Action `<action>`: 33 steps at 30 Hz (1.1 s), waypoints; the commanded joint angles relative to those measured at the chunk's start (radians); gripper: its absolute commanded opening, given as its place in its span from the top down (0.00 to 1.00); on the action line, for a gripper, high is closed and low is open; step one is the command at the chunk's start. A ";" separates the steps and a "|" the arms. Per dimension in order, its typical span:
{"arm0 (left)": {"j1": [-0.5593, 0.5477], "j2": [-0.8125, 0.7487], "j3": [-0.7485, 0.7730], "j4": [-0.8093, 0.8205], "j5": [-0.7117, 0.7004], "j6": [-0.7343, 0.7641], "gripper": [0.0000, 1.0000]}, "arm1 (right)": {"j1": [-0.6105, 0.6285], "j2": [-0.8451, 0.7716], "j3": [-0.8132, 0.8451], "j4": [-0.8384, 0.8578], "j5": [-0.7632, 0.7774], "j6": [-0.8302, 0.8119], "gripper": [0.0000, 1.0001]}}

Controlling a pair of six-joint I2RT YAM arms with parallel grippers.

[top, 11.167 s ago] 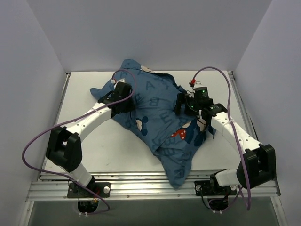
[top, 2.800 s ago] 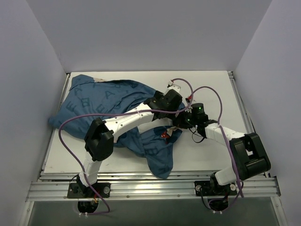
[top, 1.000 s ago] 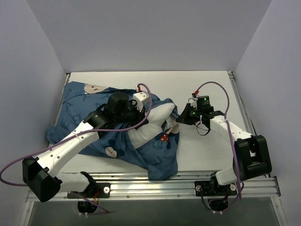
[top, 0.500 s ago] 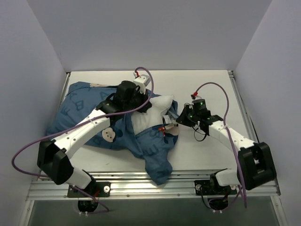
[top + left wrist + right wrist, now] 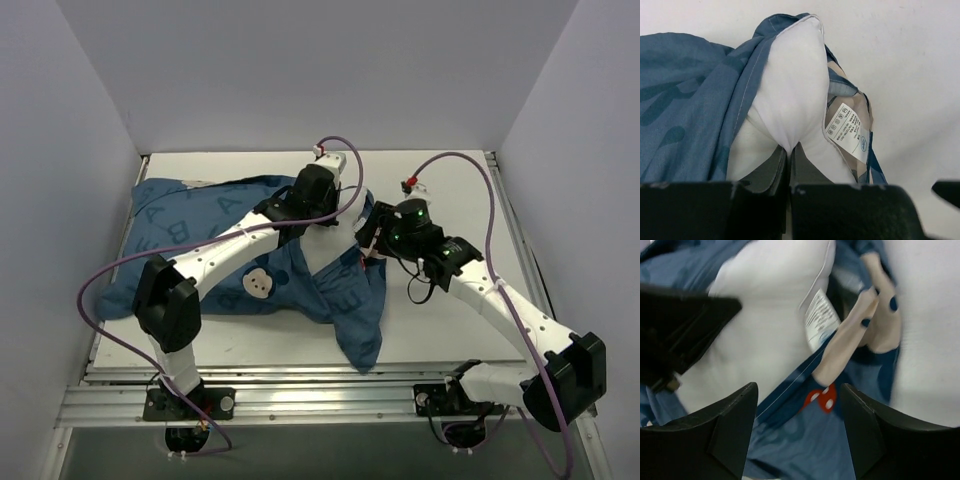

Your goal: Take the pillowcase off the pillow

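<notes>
My left gripper (image 5: 788, 162) pinches the pillow (image 5: 790, 85) corner poking out of the pillowcase (image 5: 685, 100) mouth. My right gripper (image 5: 797, 390), fingers spread, hangs just over that hem and is nearer it. The cover's length runs off to my left.

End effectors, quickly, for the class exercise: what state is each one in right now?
Left end effector: closed, pinching a corner of the pillow.
Right end effector: open, holding nothing.

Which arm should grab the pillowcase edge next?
The right. The right gripper hangs open over the pillowcase edge, while the left gripper is clamped on a corner of the pillow.
</notes>
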State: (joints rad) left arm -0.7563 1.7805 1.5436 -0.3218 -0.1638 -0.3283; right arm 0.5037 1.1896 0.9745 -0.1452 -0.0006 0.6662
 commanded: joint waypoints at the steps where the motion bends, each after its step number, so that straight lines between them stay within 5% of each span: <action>1: -0.012 0.037 0.128 0.012 -0.080 -0.034 0.98 | 0.091 0.054 0.043 -0.071 0.103 0.075 0.38; 12: -0.021 0.071 0.171 -0.014 -0.097 -0.038 0.98 | 0.203 0.205 0.056 -0.013 0.226 0.134 0.41; 15: -0.003 0.074 0.187 -0.031 -0.106 -0.031 0.98 | 0.205 0.214 0.018 -0.033 0.237 0.136 0.54; 19: 0.060 0.066 0.243 -0.098 -0.103 -0.046 0.98 | 0.197 0.136 -0.085 -0.066 0.248 0.130 0.84; 23: 0.116 0.056 0.295 -0.152 -0.074 -0.070 0.98 | 0.176 0.042 -0.203 -0.086 0.228 0.134 1.00; 33: 0.255 0.037 0.441 -0.301 0.144 -0.166 0.98 | -0.011 -0.209 -0.396 -0.071 0.096 0.073 1.00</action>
State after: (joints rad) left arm -0.5888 1.8744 1.8893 -0.6197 -0.0437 -0.4686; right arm 0.5301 1.0222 0.6342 -0.0864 0.0948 0.8055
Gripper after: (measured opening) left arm 0.072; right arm 0.007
